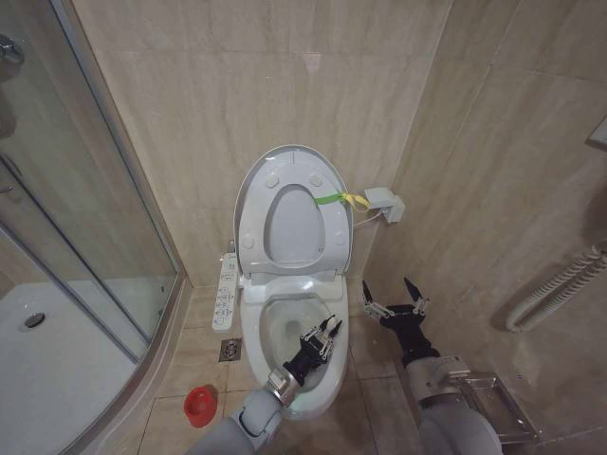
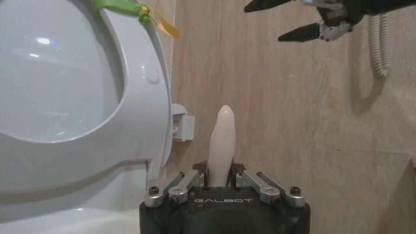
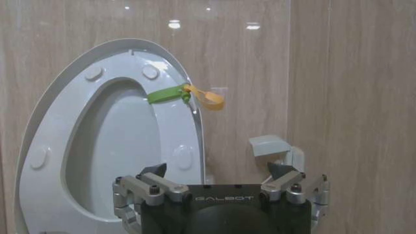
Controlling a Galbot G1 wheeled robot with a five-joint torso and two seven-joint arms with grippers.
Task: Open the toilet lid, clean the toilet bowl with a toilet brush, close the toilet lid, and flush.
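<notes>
Even, warm overhead light; no deep shadows. Specular spots on the glossy beige wall tiles (image 3: 247, 25) and the raised glossy white plastic oval toilet lid (image 2: 40, 41). Head view bows straight lines near edges. Focus sharp throughout.

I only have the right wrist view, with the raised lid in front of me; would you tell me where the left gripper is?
Observer: The left gripper is over the toilet bowl.
Operator: Is it holding anything?
Observer: Yes, it is shut on the toilet brush, gripping its white handle; the bristle head is hidden.
Operator: And the brush's holder?
Observer: The red cup stands on the floor, on the robot's left of the bowl.
</notes>
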